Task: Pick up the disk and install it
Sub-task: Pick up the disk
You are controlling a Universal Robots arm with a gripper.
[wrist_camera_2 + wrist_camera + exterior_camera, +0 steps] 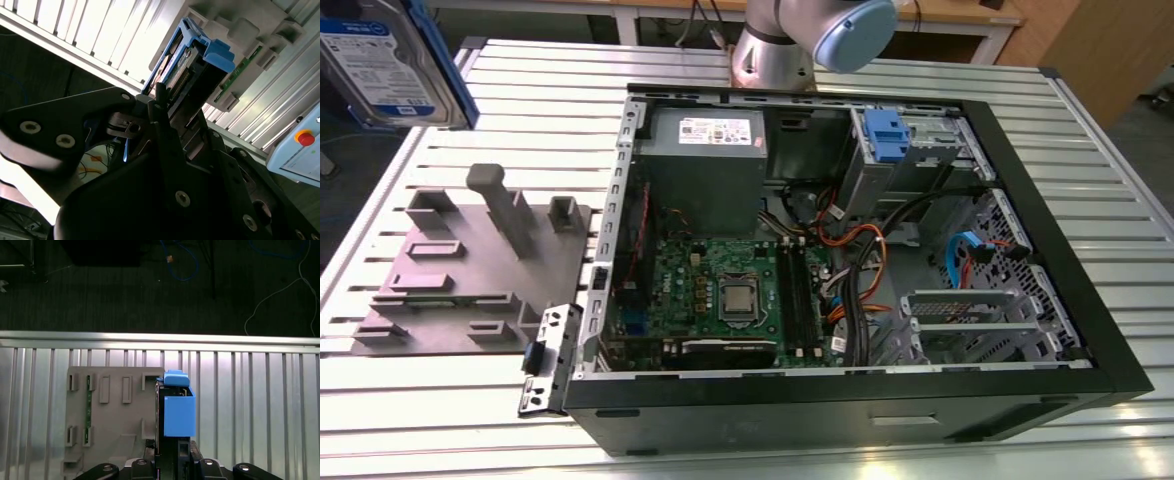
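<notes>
**Kid:** What is sitting on the big tabletop (440,430)?

**Helper:** It is carrying 1 open computer case (854,388). 1 grey tray (454,260) is lying just beside the case, on the exterior view's left.

**Kid:** Where is the disk (380,60)?

**Helper:** It is hanging in the air at the exterior view's far left, well apart from the case.

**Kid:** What is holding it up?

**Helper:** The end effector (172,462) is pinching 1 end of the disk. In the first wrist view the disk is standing on its edge, and the tray is showing behind it.
</notes>
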